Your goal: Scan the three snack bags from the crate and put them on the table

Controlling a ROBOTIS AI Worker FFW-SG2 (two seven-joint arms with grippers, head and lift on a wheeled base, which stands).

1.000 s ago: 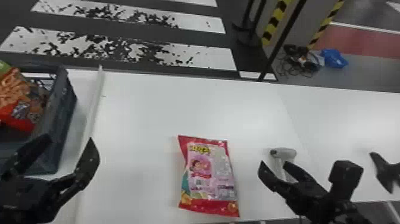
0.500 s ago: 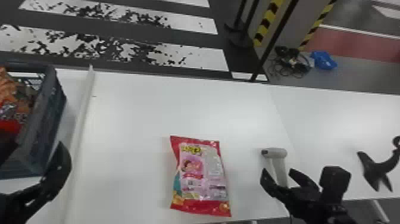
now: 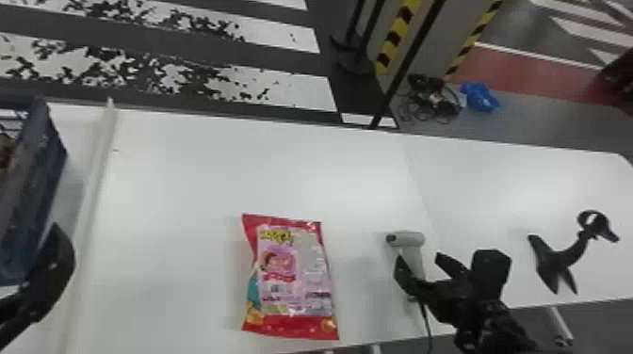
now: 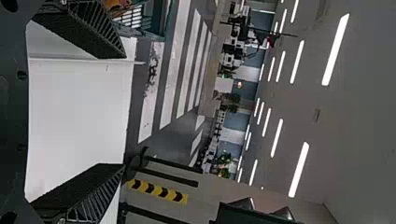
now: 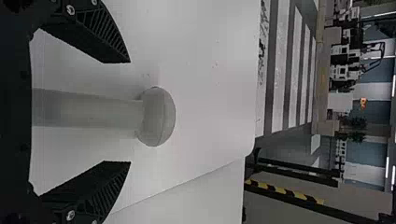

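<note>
We have one red-and-pink snack bag (image 3: 292, 277) lying on the worktop (image 3: 212, 164) by its near edge. Our left gripper (image 3: 47, 277) is near the crate (image 3: 28, 188) at the left, its fingers apart. Our right gripper's (image 3: 419, 257) fingers are also apart, on either side of the grey scanner's (image 3: 405, 238) handle, not touching it.

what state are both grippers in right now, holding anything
Left gripper: open, holding nothing.
Right gripper: open at the scanner, fingers apart, not gripping it.
</note>
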